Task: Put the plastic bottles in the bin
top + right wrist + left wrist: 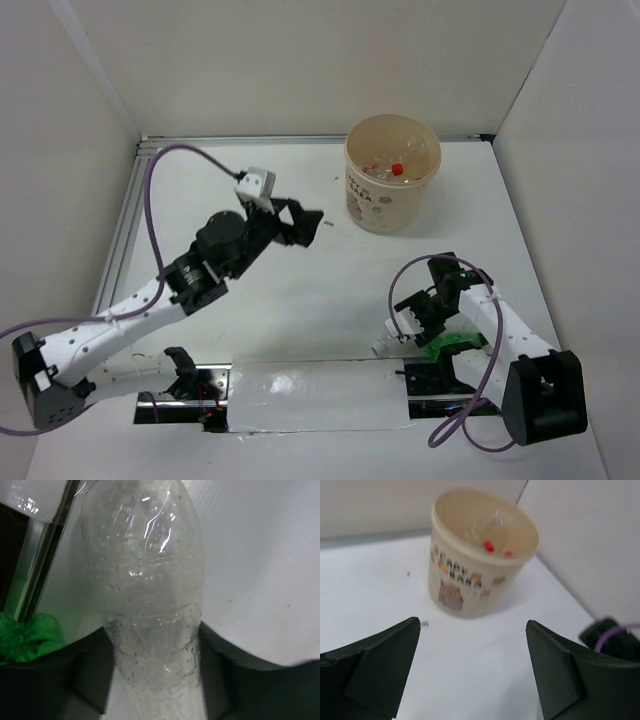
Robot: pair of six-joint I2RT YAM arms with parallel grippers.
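Note:
The beige bin [392, 200] stands at the back right of the table and holds clear bottles with red caps [397, 169]. It also shows in the left wrist view [470, 580], red caps [489, 545] inside. My left gripper [306, 222] hangs open and empty left of the bin, above bare table [472, 670]. My right gripper [405, 328] is low at the near right, shut on a clear plastic bottle [145, 590] that lies on the table; both fingers [92, 672] press its sides. A green bottle [455, 345] lies right beside it, and also shows in the right wrist view [25, 637].
A shiny plate [310, 395] runs along the near edge between the arm bases, close to the held bottle. An aluminium rail [120, 230] lines the left side. White walls enclose the table. A purple cable [400, 290] loops over the right arm.

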